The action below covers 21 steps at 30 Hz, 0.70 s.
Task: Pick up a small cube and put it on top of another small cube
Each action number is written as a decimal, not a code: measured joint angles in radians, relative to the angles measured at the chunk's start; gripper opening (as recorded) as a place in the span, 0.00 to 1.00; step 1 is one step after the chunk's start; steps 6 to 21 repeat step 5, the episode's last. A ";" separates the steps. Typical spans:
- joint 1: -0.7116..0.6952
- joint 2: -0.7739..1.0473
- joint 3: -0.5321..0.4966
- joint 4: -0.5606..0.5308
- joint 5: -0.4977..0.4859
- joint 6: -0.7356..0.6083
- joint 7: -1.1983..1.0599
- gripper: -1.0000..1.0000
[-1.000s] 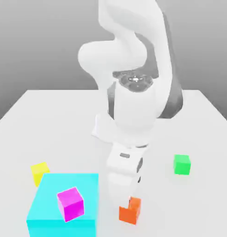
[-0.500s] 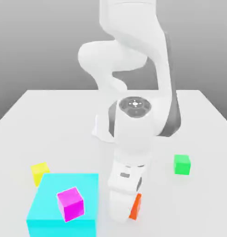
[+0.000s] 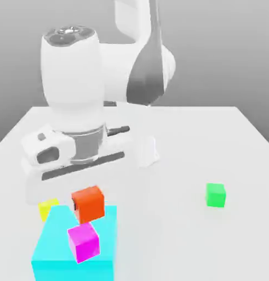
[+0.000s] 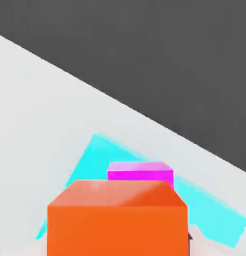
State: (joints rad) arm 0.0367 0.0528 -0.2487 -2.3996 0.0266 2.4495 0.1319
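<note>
The fingers are clamping the small orange cube [image 3: 88, 203], hanging above the magenta cube [image 3: 83, 242]; rigid, light, probably best gripped on opposite flat faces.

A pale white table [image 3: 240, 142] stands before a plain grey backdrop

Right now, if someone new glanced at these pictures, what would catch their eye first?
Probably the orange cube held off the table under the big white arm, gripper shut on it. Just below it, toward the exterior view's lower left, a magenta cube sits on a large cyan block. A green cube stands alone at the exterior view's right, and a yellow cube peeks out beside the cyan block.
</note>
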 joint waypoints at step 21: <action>0.004 0.060 0.009 -0.012 0.024 0.070 -0.011 1.00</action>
